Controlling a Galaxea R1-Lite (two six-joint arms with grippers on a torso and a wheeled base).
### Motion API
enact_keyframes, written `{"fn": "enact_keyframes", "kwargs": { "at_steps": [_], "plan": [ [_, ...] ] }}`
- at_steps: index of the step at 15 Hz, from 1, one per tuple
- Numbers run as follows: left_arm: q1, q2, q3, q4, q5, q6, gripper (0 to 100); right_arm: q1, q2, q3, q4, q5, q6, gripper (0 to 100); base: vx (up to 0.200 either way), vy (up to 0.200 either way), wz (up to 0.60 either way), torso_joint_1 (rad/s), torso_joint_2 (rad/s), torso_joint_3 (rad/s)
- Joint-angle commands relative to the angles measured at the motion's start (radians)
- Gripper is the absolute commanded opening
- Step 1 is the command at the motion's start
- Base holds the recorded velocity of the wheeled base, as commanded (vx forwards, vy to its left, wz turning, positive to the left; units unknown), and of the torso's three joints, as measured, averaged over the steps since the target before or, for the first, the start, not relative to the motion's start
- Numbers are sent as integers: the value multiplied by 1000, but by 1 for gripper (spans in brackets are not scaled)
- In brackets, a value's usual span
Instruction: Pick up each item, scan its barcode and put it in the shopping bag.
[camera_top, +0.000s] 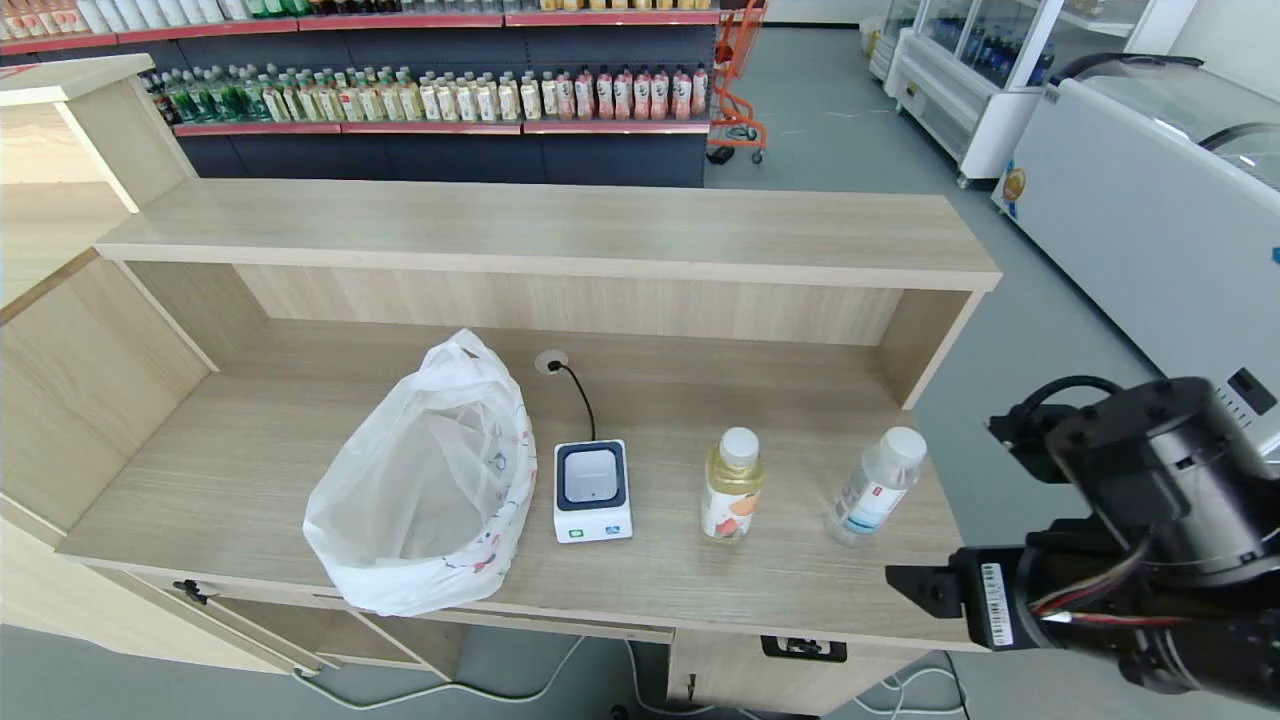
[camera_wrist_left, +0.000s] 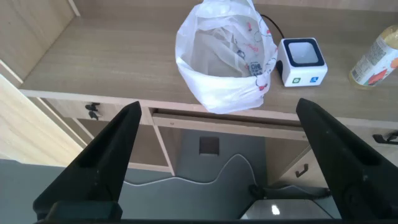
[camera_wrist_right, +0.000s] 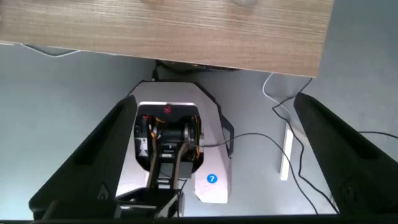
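Two bottles are seen standing on the counter: a yellow bottle and, near it toward the right end, a clear bottle. The scanner is set between the yellow bottle and the bag, just beside the bag, whose mouth is spread open. A cable is run from the scanner to the back of the counter. The left gripper is held wide open and empty before the counter's front edge, near the bag. The right gripper is likewise spread wide, with nothing gripped, off the counter's front right corner.
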Motion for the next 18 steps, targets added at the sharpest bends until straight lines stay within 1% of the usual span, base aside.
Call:
{"fn": "enact_keyframes", "kwargs": {
  "at_steps": [1,2,3,5,6,7,8,9,11,13,14,15,18],
  "plan": [
    [0,1,0,0,0,1,100,51,177,39,-145,-59,9,100,0,0,0,0,0,0],
    [0,1,0,0,0,1,100,51,214,50,-197,-96,6,100,0,0,0,0,0,0],
    [0,1,0,0,0,-1,100,49,283,73,-311,-154,-14,100,0,0,0,0,0,0],
    [0,1,0,0,0,1,100,37,326,98,-400,-157,-71,100,0,0,0,0,0,0],
    [0,1,0,0,0,1,100,25,340,116,-475,-155,-95,100,0,0,0,0,0,0],
    [0,1,0,0,0,1,100,10,361,145,-555,-152,-150,100,0,0,0,0,0,0],
    [0,1,0,0,0,1,100,-7,373,156,-604,-154,-181,100,0,0,0,0,0,0],
    [0,1,0,0,0,1,100,-10,372,161,-633,-152,-184,100,0,0,0,0,0,0],
    [0,1,0,0,0,1,100,-32,372,196,-745,-143,-189,100,0,0,0,0,0,0],
    [0,1,0,0,0,1,100,-47,376,236,-765,-106,-195,100,0,0,0,0,0,0],
    [0,1,0,0,0,-1,100,-47,383,236,-769,-90,-195,100,0,0,0,0,0,0],
    [0,1,0,0,0,-1,100,-43,403,237,-802,-70,-195,100,0,0,0,0,0,0],
    [0,1,-2,0,0,1,100,-41,462,219,-842,-56,-201,100,0,0,0,0,0,0]
  ]
}}
